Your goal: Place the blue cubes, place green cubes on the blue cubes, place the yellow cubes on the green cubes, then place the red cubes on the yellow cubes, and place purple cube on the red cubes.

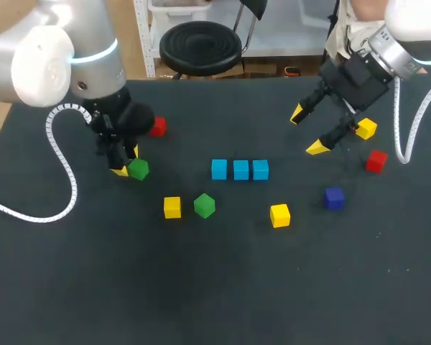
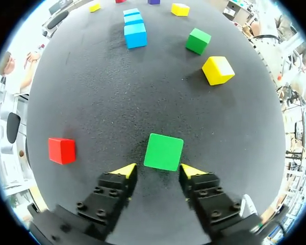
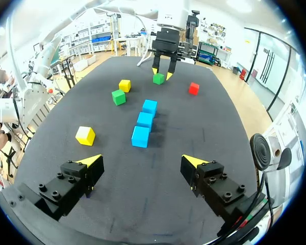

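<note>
A: While the blue cubes point(image 1: 241, 169) sit in a tight row at mid-table, three of them, where do the others lie?

B: Loose around them, each flat on the table. There are two green ones. The middle green cube point(image 1: 204, 205) is in front of the row. The left green cube point(image 2: 163, 151) lies just ahead of the left gripper point(image 2: 159, 169), whose fingers stand apart, with the cube just ahead of the gap between the tips and not gripped.

A: And the other colours?

B: Three yellow cubes point(image 1: 172, 207), two red cubes point(image 1: 376, 161) and one purple cube point(image 1: 334, 198), which looks dark blue. One yellow is partly behind a finger of the right gripper point(image 1: 307, 131).

A: How does that gripper stand?

B: Above the table, fingers spread wide and empty.

A: The surface?

B: The table point(image 1: 215, 287) is matt black and finely grained. From overhead, the left arm covers most of its own fingers.
</note>
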Tool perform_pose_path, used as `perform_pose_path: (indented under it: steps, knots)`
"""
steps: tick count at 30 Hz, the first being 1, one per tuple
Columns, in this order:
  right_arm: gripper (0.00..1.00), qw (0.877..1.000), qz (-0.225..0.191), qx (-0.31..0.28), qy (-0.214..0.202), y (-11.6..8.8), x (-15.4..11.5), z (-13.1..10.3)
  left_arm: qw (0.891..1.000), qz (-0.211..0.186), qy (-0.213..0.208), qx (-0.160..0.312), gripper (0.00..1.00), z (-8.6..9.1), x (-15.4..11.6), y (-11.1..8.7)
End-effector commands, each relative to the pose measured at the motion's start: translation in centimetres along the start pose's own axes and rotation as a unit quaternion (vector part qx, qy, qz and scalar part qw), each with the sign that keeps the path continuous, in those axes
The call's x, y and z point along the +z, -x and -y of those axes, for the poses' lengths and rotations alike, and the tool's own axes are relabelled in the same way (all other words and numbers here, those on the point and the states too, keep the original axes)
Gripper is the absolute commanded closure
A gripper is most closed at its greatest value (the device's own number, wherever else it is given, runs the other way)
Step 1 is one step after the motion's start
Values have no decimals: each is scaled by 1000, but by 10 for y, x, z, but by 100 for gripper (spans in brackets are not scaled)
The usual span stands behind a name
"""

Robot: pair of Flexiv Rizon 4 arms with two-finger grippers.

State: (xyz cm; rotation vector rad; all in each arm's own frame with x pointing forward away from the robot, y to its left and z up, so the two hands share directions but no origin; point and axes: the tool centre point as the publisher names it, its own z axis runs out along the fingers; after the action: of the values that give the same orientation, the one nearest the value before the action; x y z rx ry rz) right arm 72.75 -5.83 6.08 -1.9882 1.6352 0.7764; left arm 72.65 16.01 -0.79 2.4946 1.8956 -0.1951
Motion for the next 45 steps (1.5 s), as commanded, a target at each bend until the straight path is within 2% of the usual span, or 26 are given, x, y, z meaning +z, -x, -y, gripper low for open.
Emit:
perform_pose_path:
  steps: [1,13,14,16,19,23,30,32,33,36,37,42,45]
  knots:
    - [0,1000,1,0,0,0,0,0,1000,-2,1,4,0,2,-4,1]
    - [0,1000,1,0,0,0,0,0,1000,0,6,12,0,1,-7,8]
    - [0,1000,1,0,0,0,0,0,1000,3,6,13,1,1,-7,9]
    - [0,1000,1,0,0,0,0,0,1000,5,5,13,14,0,-6,11]
    - [0,1000,1,0,0,0,0,0,1000,10,4,15,12,0,-6,12]
    - [0,1000,1,0,0,0,0,0,1000,10,3,14,16,0,-6,13]
    - [0,1000,1,0,0,0,0,0,1000,13,0,13,15,-1,-4,13]
    - [0,1000,1,0,0,0,0,0,1000,15,0,14,18,0,-4,14]
    - [0,1000,1,0,0,0,0,0,1000,16,-1,14,17,0,-3,14]
    - [0,1000,1,0,0,0,0,0,1000,17,-3,12,2,-1,-1,14]
    - [0,1000,1,0,0,0,0,0,1000,17,-3,12,1,-2,-1,15]
    - [0,1000,1,0,0,0,0,0,1000,29,-6,4,9,-6,-1,13]
    - [0,1000,1,0,0,0,0,0,1000,30,-7,1,21,-6,0,11]
